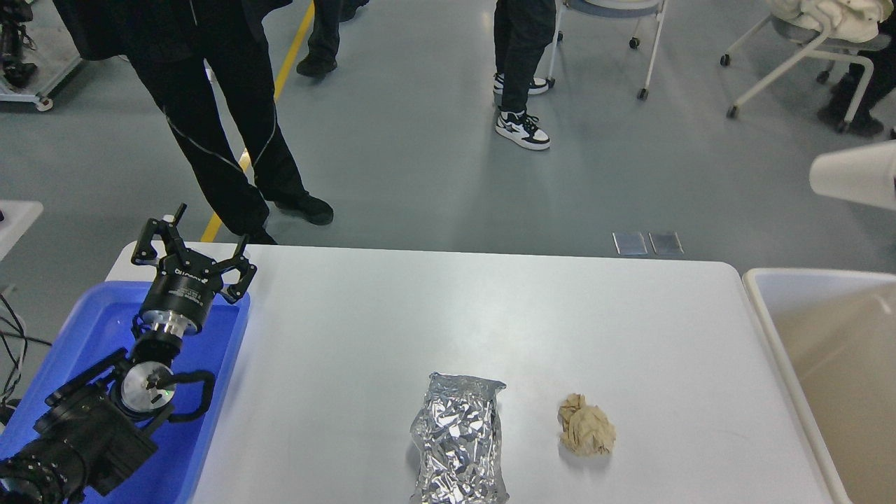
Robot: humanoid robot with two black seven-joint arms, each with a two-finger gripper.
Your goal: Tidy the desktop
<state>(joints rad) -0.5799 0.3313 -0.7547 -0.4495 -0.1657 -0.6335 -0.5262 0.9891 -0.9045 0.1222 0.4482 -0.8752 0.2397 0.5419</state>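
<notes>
1. The worktop (364, 329) is seen as a large, smooth white rectangle with rounded far corners; it fills the middle and lower part of the head view, and its near edge is cut off by the bottom of the frame.
2. Most of its surface is bare, with wide open room across the far half and the left-centre.
3. Its left edge is met by a blue tray (217, 392), and its right edge is flanked by a beige, white-rimmed bin (759, 301).
4. A crumpled foil packet (460, 441) is lying near the front edge, at the centre.
5. A crumpled ball of tan paper (586, 425) is lying just beside the packet, to its right, apart from it.
6. The left end effector (199, 241) is held above the far end of the tray, at the worktop's far left corner; its fingers (241, 274) are spread wide and nothing is gripped.
7. The right end effector is not seen in this view.
8. Beyond the far edge, grey floor is seen with standing people's legs (231, 154), wheeled white chairs (647, 49) and a yellow floor line (290, 56).
9. A white object (854, 175), cut off by the right frame edge, cannot be identified.
</notes>
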